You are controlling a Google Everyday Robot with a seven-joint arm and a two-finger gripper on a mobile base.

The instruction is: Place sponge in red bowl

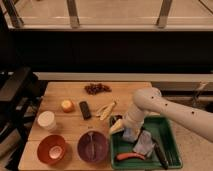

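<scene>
Green tray: pincer at left edge; red bowl well apart.

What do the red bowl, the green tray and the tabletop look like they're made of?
Red bowl: probably plastic, going by its even colour and soft sheen.
Green tray: likely plastic too, uniform green with a moulded raised rim.
Table: wood or wood laminate, warm tan with a matte look.
The gripper is down at the tray's left end.
</scene>
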